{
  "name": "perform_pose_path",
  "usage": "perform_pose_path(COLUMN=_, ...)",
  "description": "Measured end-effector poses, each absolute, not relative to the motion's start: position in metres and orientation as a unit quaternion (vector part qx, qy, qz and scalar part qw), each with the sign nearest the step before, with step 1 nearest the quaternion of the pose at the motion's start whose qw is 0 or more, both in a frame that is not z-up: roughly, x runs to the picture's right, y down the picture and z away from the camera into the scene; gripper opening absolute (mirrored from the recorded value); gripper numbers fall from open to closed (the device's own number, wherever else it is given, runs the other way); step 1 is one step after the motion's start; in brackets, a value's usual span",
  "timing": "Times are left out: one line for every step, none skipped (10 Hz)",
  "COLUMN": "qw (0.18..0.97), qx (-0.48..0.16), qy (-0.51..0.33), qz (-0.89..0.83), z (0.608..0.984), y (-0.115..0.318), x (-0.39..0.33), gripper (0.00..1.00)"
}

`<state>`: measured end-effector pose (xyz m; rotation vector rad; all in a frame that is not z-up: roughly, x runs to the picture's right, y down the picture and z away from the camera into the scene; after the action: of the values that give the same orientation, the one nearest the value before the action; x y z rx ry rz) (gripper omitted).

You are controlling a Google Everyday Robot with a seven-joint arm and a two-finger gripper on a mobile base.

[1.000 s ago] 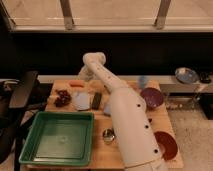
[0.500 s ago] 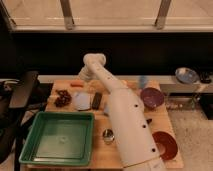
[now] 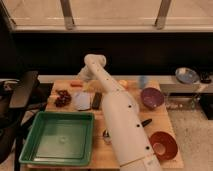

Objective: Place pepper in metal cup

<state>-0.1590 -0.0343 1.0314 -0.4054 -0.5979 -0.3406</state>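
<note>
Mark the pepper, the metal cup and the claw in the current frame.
pepper (image 3: 76, 83), camera view, middle of its orange-red body.
metal cup (image 3: 106, 134), camera view, visible rim beside the arm (image 3: 120, 115).
claw (image 3: 84, 76), camera view, the arm's far tip, close beside the pepper.

**Bright Windows Above a Dark Wall**

Daylit windows (image 3: 115, 10), divided by metal mullions (image 3: 66, 14), are seen at the far side above a dark wall (image 3: 50, 50). A wooden table (image 3: 157, 117) is set centrally. A black chair (image 3: 22, 92) is placed left, and speckled grey floor (image 3: 195, 135) is shown right.
</note>
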Motion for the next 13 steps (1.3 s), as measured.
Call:
perform_pose_path(qw=0.920, qx=-0.201, qy=-0.294, qz=-0.164, z=1.0343, y=-0.0325, x=-0.1595, gripper=0.66)
perform_pose_path(qw=0.919, qx=-0.205, qy=-0.294, qz=-0.165, z=1.0360, y=-0.0300, x=-0.1595, gripper=0.62)
perform_pose_path(qw=0.919, qx=-0.205, qy=-0.293, qz=-0.166, z=1.0355, y=-0.0306, x=-0.1585, gripper=0.55)
perform_pose_path(qw=0.919, qx=-0.206, qy=-0.292, qz=-0.167, z=1.0351, y=-0.0303, x=-0.1580, gripper=0.45)
perform_pose_path(qw=0.919, qx=-0.206, qy=-0.290, qz=-0.168, z=1.0360, y=-0.0297, x=-0.1570, gripper=0.33)
perform_pose_path(qw=0.919, qx=-0.206, qy=-0.291, qz=-0.167, z=1.0358, y=-0.0296, x=-0.1573, gripper=0.23)
perform_pose_path(qw=0.918, qx=-0.212, qy=-0.292, qz=-0.168, z=1.0370, y=-0.0280, x=-0.1578, gripper=0.13)
perform_pose_path(qw=0.917, qx=-0.215, qy=-0.290, qz=-0.171, z=1.0391, y=-0.0261, x=-0.1587, gripper=0.06)
perform_pose_path(qw=0.917, qx=-0.217, qy=-0.285, qz=-0.173, z=1.0398, y=-0.0246, x=-0.1577, gripper=0.00)
perform_pose_path(qw=0.917, qx=-0.217, qy=-0.285, qz=-0.173, z=1.0395, y=-0.0250, x=-0.1580, gripper=0.00)
perform_pose_path(qw=0.917, qx=-0.217, qy=-0.285, qz=-0.173, z=1.0395, y=-0.0249, x=-0.1580, gripper=0.00)
perform_pose_path(qw=0.918, qx=-0.216, qy=-0.284, qz=-0.173, z=1.0392, y=-0.0254, x=-0.1577, gripper=0.00)
perform_pose_path(qw=0.921, qx=-0.211, qy=-0.278, qz=-0.174, z=1.0362, y=-0.0285, x=-0.1585, gripper=0.00)
